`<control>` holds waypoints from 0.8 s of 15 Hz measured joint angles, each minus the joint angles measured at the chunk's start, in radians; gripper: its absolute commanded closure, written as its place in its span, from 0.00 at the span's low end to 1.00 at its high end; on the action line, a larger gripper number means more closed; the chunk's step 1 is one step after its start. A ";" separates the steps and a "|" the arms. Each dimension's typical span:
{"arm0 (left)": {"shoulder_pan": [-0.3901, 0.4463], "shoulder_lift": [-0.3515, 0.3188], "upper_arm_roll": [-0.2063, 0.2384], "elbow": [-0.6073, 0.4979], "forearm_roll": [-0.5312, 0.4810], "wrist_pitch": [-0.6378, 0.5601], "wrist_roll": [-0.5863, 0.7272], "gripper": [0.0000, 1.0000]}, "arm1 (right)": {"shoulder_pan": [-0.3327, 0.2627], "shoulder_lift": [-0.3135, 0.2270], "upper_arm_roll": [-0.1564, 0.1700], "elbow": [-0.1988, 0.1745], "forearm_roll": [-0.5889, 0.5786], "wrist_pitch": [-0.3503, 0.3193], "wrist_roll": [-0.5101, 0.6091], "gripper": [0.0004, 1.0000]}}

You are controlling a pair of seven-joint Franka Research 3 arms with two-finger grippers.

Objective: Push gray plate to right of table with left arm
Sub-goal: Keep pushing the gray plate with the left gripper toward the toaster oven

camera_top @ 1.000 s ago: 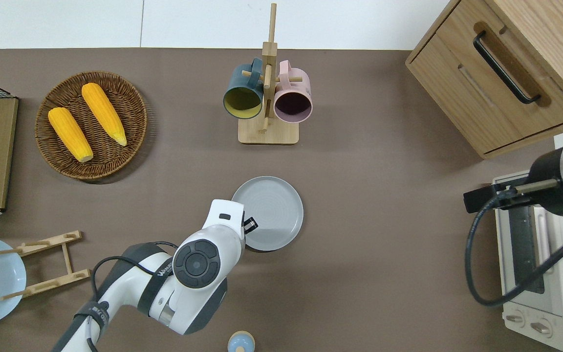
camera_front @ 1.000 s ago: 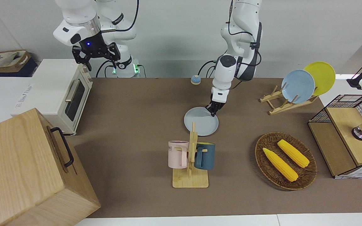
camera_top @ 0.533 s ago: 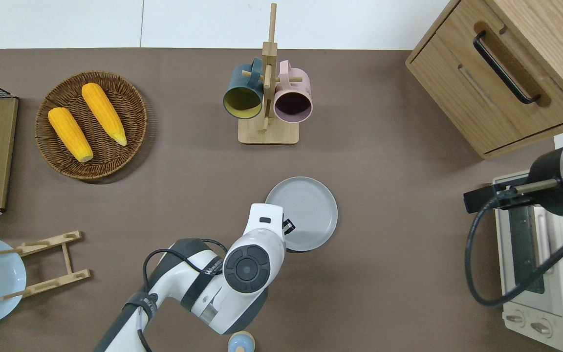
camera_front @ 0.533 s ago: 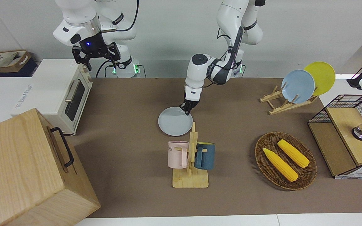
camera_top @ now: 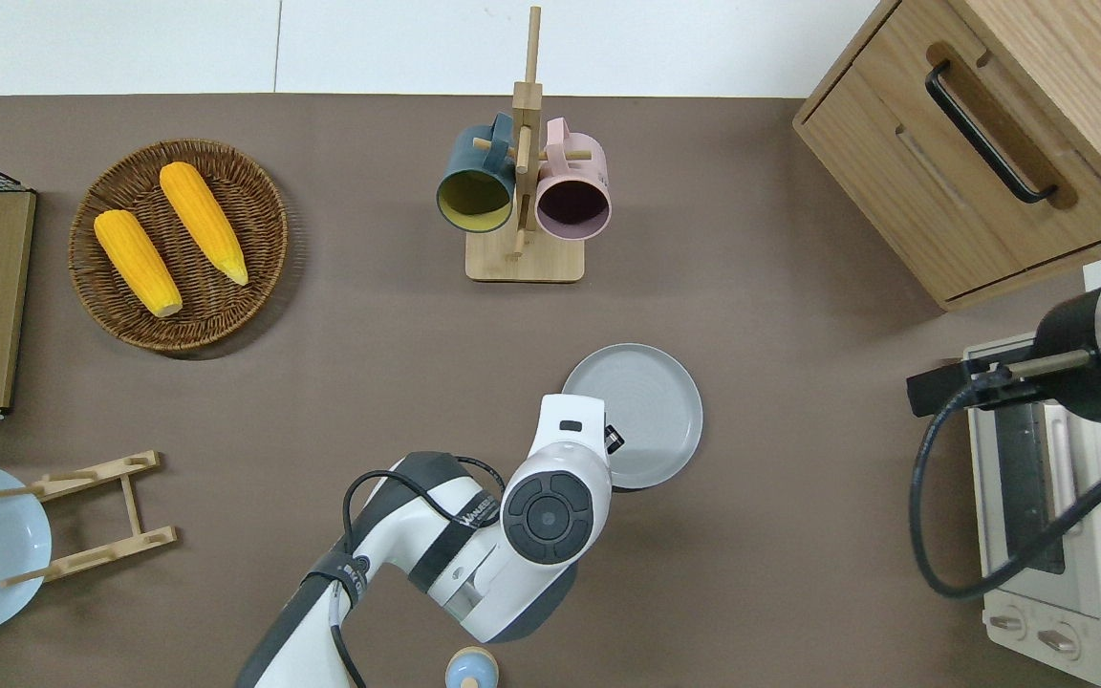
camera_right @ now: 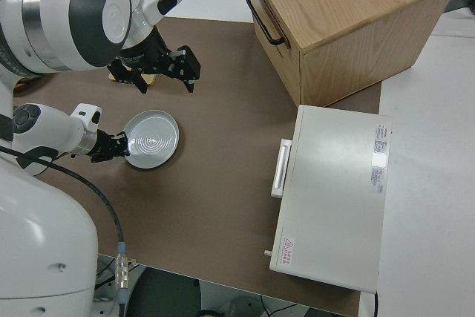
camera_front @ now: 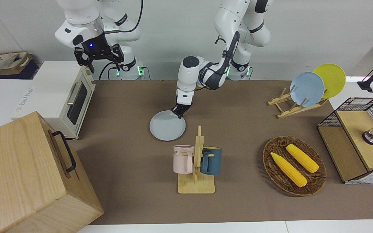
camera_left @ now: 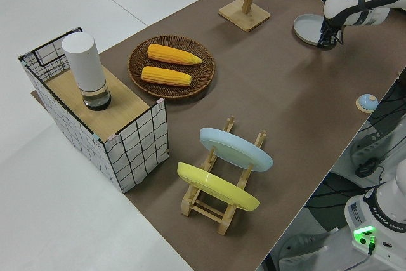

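Observation:
The gray plate (camera_front: 167, 129) (camera_top: 634, 416) lies flat on the brown table (camera_front: 125, 97), nearer to the robots than the mug stand and a little toward the right arm's end. My left gripper (camera_front: 179, 111) (camera_top: 613, 440) is down at table height with its fingers shut, tips against the plate's rim on the side toward the left arm's end. It also shows in the right side view (camera_right: 115, 146), touching the plate (camera_right: 151, 139). My right gripper (camera_front: 99, 58), with a lit blue light, is open, empty and parked.
A mug stand (camera_front: 195, 161) (camera_top: 524, 191) holds a pink and a blue mug. A white toaster oven (camera_front: 63, 97) and a wooden cabinet (camera_front: 28, 174) stand at the right arm's end. A corn basket (camera_front: 294, 165), plate rack (camera_front: 306, 90) and wire crate (camera_front: 358, 139) stand at the left arm's end.
My left gripper has swept toward the right arm's end of the table, and the gray plate has slid that way with it. The right arm has not moved.

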 measured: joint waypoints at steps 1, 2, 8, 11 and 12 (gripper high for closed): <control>-0.004 0.002 0.000 0.006 0.000 0.000 -0.007 1.00 | 0.000 0.000 0.000 0.000 0.000 0.000 0.000 0.02; -0.010 0.006 0.000 0.012 0.000 -0.001 -0.015 1.00 | 0.000 0.000 0.000 0.000 0.000 0.000 0.000 0.02; -0.017 0.022 -0.002 0.034 0.000 -0.024 -0.030 0.00 | 0.000 0.000 0.000 0.000 0.000 0.000 0.000 0.02; -0.018 0.025 -0.002 0.054 0.006 -0.075 -0.023 0.00 | 0.000 0.000 0.000 0.000 0.000 0.000 0.000 0.02; -0.018 0.025 -0.001 0.067 0.009 -0.106 -0.016 0.00 | 0.000 0.000 0.000 0.000 0.000 0.000 0.000 0.02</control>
